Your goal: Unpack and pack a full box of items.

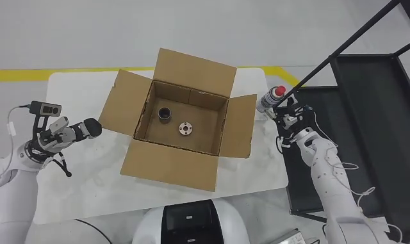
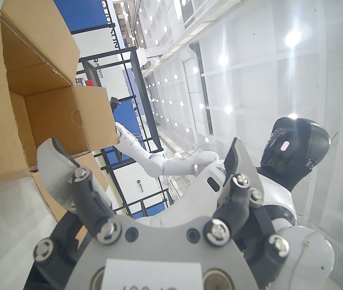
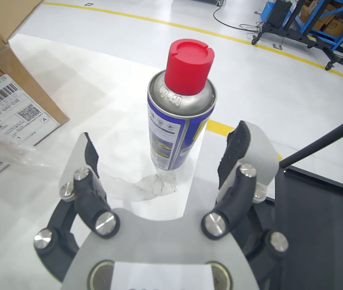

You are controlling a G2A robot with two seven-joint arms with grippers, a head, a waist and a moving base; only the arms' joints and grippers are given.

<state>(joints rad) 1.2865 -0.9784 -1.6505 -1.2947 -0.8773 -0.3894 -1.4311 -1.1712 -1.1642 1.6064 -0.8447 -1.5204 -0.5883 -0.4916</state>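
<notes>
1. Brown cardboard box (image 1: 170, 166) sits open in the middle of the white tabletop (image 1: 83, 180), with all four flaps folded outward and the near flap pointing toward the robot.
2. On the box floor lie a short dark cylinder with a hollow centre (image 1: 165, 113), toward the left wall, and a small round metal disc with a centre hole (image 1: 186, 127) near it. The two do not touch.
3. Left gripper (image 1: 90, 127) (image 2: 142, 149) is over the tabletop left of the box, near the left flap but apart from it. Its jaws are spread wide with nothing between them.
4. Right gripper (image 1: 284, 111) (image 3: 164, 135) is at the far right corner of the tabletop, beyond the box's right flap. Its jaws are also spread wide and grip nothing.
5. Blue-and-silver spray can with a red cap (image 1: 270, 100) (image 3: 177, 122) stands upright on the tabletop in line with that gap, clear of both pads (image 3: 91, 152), and beside the right flap without touching it.
6. Black metal-frame rack (image 1: 365, 103) stands to the right of the tabletop.
7. Yellow floor line (image 1: 64, 72) runs beyond the tabletop's far edge.
</notes>
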